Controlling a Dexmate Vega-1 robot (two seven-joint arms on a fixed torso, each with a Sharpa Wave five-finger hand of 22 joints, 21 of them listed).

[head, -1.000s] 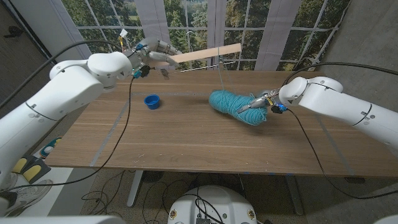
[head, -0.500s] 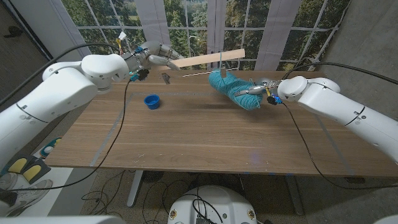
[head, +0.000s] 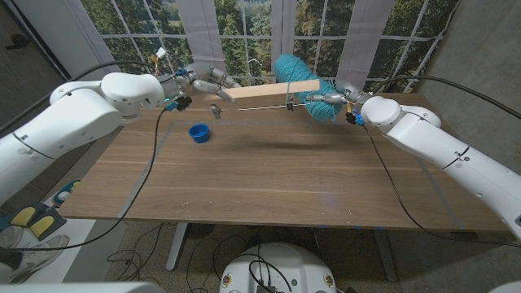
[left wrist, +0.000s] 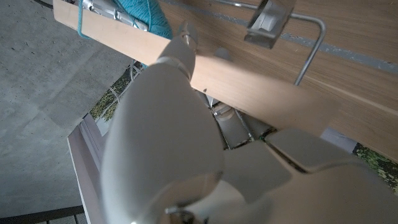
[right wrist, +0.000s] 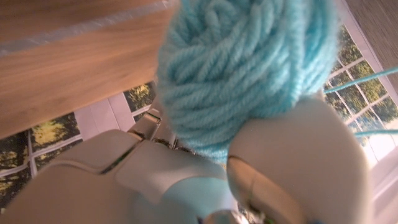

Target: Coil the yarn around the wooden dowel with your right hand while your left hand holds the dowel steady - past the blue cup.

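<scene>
Left robot hand (head: pixel 205 79) grips one end of the wooden dowel (head: pixel 273 89), held in the air over the far edge of the surface (head: pixel 244 175). Dowel is a flat pale wood slat, roughly level, free end pointing toward the robot's right. In the left wrist view the dowel (left wrist: pixel 242 79) crosses behind the fingers (left wrist: pixel 186 38), and a thin teal strand loops its far end.

Right robot hand (head: pixel 326 101) holds the yarn ball (head: pixel 303 75) raised off the surface, just behind and above the dowel's free end. Yarn is teal, thick twisted strands wound in a loose, lumpy ball; in the right wrist view the ball (right wrist: pixel 242 62) sits clasped against the palm, with loose strands trailing off to the side.

Blue cup (head: pixel 199 132) stands on the surface, small and open-topped, nearer than the dowel, below the left robot hand. A thin metal rod (head: pixel 264 107) hangs level just under the dowel.
</scene>
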